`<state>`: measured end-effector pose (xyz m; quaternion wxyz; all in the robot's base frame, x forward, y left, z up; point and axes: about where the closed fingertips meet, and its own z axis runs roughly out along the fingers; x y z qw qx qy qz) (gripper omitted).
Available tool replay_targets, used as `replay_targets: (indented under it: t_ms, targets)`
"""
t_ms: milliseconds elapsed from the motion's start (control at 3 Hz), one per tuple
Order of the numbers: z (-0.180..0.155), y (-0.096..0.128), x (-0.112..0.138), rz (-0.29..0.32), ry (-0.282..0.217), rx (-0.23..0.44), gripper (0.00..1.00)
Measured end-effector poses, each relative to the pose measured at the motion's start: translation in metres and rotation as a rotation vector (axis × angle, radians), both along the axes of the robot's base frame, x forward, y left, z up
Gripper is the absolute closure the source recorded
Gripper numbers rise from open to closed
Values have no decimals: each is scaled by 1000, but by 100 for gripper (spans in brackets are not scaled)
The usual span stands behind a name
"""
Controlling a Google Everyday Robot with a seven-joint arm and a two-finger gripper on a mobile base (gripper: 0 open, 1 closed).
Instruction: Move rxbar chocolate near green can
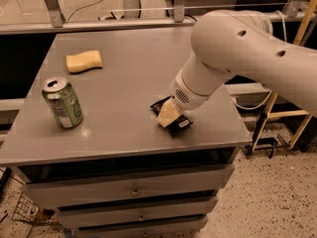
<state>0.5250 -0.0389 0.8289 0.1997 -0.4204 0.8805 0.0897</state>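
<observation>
Grasp step: pincer (167, 117) is down on the flat black rxbar chocolate wrapper (181, 124); can't tell its grip state. Next: secure it, then carry it left across the grey table (124, 83) to the green aluminium can (62, 103).

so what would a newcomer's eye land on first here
The big white robot arm fills the right side, its end effector down at the black snack bar near the front right edge of the grey table. Next comes the green can standing upright at the front left, well apart from the bar, and the yellow sponge at the back left.
</observation>
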Motion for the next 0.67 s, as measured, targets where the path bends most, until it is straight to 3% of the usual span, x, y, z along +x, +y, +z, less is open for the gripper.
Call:
replay_targets:
  t_ms: [333, 667]
  targets:
    - [27, 11, 21, 102, -66, 14, 100]
    - [63, 26, 44, 260, -161, 23, 100]
